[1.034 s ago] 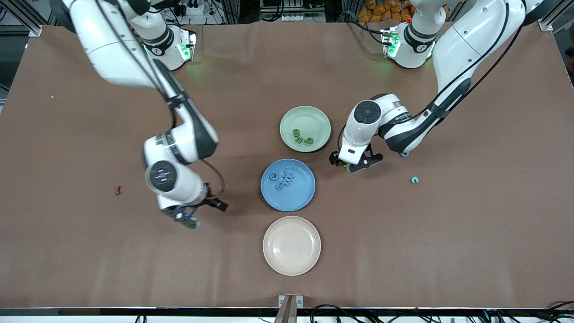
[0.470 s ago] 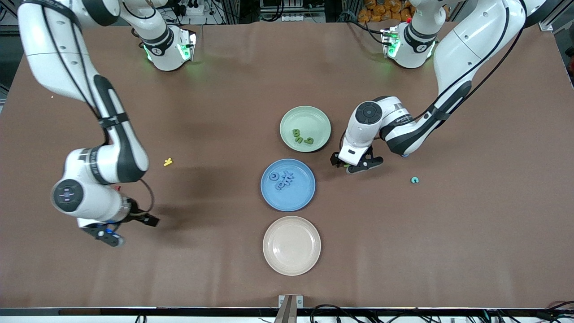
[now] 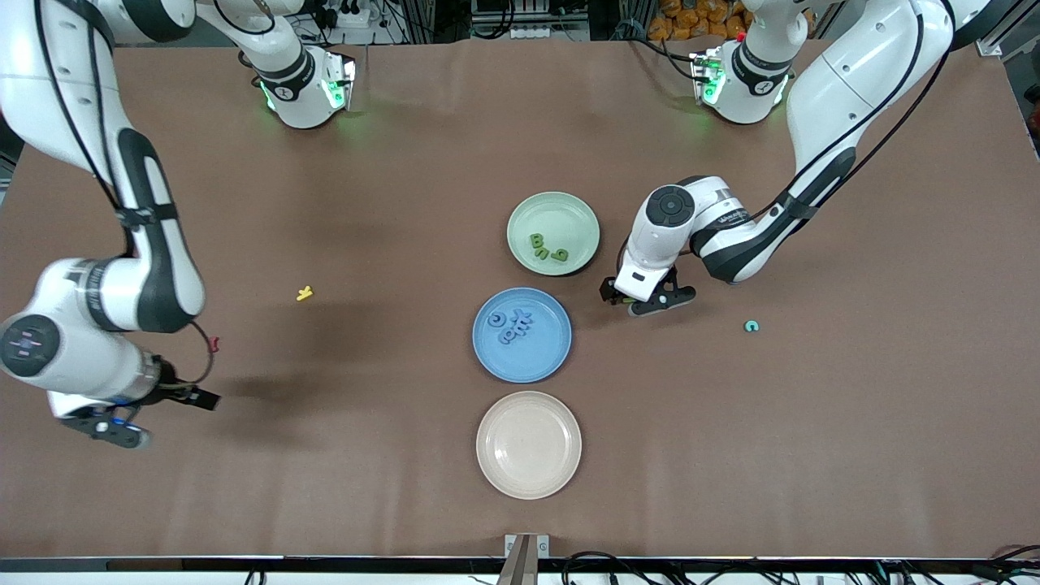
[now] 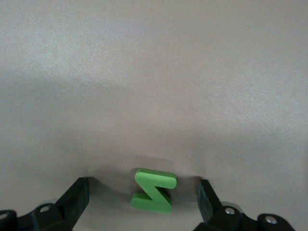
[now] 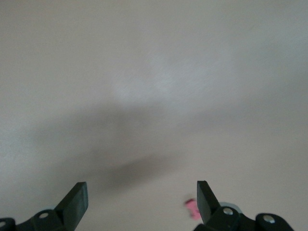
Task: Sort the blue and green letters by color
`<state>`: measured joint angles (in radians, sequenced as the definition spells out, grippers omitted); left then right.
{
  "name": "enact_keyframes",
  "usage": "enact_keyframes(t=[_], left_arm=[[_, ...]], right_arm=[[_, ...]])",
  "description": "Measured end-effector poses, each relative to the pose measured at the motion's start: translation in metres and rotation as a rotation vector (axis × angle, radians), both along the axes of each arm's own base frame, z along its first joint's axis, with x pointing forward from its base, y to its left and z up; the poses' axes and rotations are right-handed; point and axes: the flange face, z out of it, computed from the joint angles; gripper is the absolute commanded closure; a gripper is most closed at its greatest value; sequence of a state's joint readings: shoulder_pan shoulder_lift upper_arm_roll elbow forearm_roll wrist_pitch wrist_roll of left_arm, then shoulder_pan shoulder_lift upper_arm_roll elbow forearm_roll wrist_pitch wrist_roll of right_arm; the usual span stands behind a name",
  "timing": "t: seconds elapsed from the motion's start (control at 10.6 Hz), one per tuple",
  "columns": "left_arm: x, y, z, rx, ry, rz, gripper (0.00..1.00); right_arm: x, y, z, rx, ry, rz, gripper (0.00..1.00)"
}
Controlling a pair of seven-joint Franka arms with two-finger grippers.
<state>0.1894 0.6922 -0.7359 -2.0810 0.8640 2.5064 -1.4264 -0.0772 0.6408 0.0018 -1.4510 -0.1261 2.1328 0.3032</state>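
Now the left gripper hangs low with its jaws wide, one on each side of a small flat green letter on the brown table, beside the green plate. It looks light and stiff, so a pinch on its flat edges should do. Near the table's edge at its own end, the right gripper is moving, jaws wide and holding nothing.

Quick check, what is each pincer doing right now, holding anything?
Left pincer: open, low over the table, straddling a green letter beside the green plate, not gripping it.
Right pincer: open, empty, at the right arm's end of the table.
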Motion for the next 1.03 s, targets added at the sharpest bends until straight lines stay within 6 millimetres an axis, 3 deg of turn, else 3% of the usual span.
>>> enact_keyframes(t=[0.09,0.38,1.03], left_arm=[[0.000,0.000,0.000,0.000,0.000,-0.001,0.99],[0.004,0.000,0.003,-0.003,-0.008,0.004,1.00],[0.009,-0.001,0.009,-0.008,-0.023,0.007,1.00]], right_arm=[[-0.004,-0.015,0.030,-0.011,-0.011,0.031,0.00],[-0.031,-0.041,0.121,-0.016,0.002,0.100,0.00],[-0.112,-0.034,0.263,0.099,0.077,0.101,0.00]])
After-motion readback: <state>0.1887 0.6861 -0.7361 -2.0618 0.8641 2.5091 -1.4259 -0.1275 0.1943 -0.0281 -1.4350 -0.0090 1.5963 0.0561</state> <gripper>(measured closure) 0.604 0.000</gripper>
